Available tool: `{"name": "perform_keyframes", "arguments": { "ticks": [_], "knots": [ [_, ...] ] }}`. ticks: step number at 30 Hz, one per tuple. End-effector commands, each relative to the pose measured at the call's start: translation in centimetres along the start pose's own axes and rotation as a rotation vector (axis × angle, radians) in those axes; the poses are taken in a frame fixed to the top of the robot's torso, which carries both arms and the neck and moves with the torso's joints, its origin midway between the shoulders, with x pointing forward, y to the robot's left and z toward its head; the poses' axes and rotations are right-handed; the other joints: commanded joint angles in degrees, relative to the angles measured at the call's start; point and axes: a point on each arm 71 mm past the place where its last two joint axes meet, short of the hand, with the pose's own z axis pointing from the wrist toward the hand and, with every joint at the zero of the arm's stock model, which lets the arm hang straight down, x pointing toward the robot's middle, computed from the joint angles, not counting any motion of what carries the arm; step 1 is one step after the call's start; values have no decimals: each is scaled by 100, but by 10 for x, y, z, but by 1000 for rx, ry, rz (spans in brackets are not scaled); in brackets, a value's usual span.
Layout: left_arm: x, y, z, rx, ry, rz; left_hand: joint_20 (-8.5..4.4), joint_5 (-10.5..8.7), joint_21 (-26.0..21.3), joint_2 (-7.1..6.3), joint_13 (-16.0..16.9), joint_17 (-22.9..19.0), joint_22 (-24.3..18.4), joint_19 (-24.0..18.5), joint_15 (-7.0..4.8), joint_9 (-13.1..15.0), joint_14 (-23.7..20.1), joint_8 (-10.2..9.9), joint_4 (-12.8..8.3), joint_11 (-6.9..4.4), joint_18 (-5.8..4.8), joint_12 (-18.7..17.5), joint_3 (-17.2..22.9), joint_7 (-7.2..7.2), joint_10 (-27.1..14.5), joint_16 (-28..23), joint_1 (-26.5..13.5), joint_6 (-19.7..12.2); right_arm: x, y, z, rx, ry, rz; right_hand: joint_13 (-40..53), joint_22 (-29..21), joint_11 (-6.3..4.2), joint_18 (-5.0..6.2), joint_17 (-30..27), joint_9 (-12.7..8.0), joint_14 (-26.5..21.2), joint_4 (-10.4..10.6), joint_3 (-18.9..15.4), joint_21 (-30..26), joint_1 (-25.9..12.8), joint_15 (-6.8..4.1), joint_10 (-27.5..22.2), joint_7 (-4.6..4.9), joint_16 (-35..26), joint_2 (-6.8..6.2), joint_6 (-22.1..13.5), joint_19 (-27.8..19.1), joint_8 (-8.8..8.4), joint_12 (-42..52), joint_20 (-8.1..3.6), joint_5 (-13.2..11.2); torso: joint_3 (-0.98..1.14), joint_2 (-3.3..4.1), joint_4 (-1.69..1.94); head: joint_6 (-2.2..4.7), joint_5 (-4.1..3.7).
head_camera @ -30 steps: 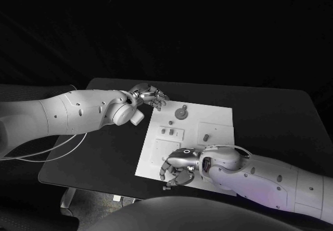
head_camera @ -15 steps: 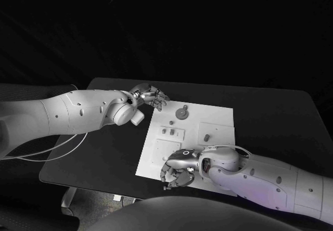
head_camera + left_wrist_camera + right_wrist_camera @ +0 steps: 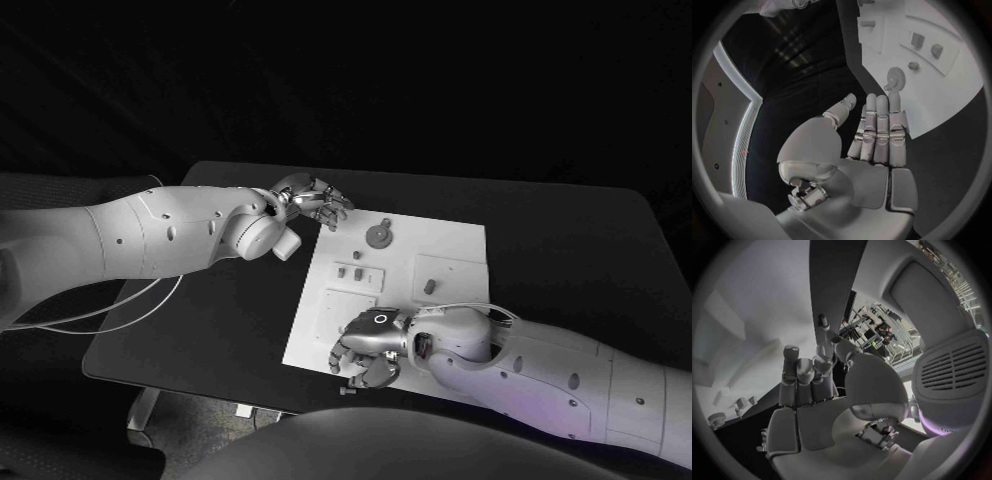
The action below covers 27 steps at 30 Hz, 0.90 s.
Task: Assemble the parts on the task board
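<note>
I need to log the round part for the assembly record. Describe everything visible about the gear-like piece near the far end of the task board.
The gear-like piece is a small grey disc with a toothed rim and a small stub sticking out toward the far edge. It lies flat on the white task board, near its far left corner. Nothing touches it: the left hand hovers beside the board's corner, fingers extended toward it in the left wrist view. Its material cannot be told.

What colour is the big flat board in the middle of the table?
White: the flat square task board, clearest in the head view.
</note>
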Motion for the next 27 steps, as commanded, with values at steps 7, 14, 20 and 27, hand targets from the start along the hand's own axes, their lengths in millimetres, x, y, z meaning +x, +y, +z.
{"name": "perform_keyframes", "arguments": {
  "ticks": [7, 14, 20, 27],
  "knots": [
    [3, -2, 0, 14, 19, 1, -2, 27, -21, 34, -5, -8, 8, 37, -6, 9, 36, 18, 12, 5, 84, 32, 13, 4, -59, 30, 0, 46, 0, 6, 7, -10, 24, -50, -10, 72, -40, 85, -1, -16, 27, 8, -11, 23, 1, -41, 34, -1, 32, -51, -25, 38, -36, 21, -15, 68, -2, -1, 6, 0, -8],
    [3, -2, 0, 14, 19, 0, -2, 27, -22, 35, -6, -9, 9, 37, -6, 9, 36, 18, 11, 5, 84, 37, 13, 4, -62, 30, 0, 45, 2, 8, 10, -8, 36, -48, -16, 68, -33, 85, -6, -40, 31, 7, -14, 20, -12, -39, 41, 8, 30, -64, -74, 41, -57, 18, -16, 69, 2, 0, 1, 0, -6],
    [4, -2, 1, 15, 20, 1, -3, 27, -24, 35, -7, -9, 10, 37, -6, 9, 36, 18, 11, 5, 84, 40, 13, 4, -64, 30, 0, 45, 5, 8, 11, 0, 67, -51, -21, 65, -18, 85, -9, -59, 27, 7, -27, 14, -29, -27, 40, 24, 26, -99, -115, 35, -75, 14, -14, 50, 3, -1, 2, 0, -12],
    [3, -2, 1, 14, 20, 1, -3, 27, -25, 36, -8, -9, 11, 38, -6, 8, 36, 18, 10, 5, 84, 45, 13, 4, -66, 30, 1, 45, 8, 7, 10, 3, 86, -49, -26, 60, 22, 85, -14, -93, 12, 6, -32, 0, -22, 8, 26, 67, 17, -137, -187, 20, -104, 8, -10, 24, -1, -2, 6, 0, 8]
  ]
}}
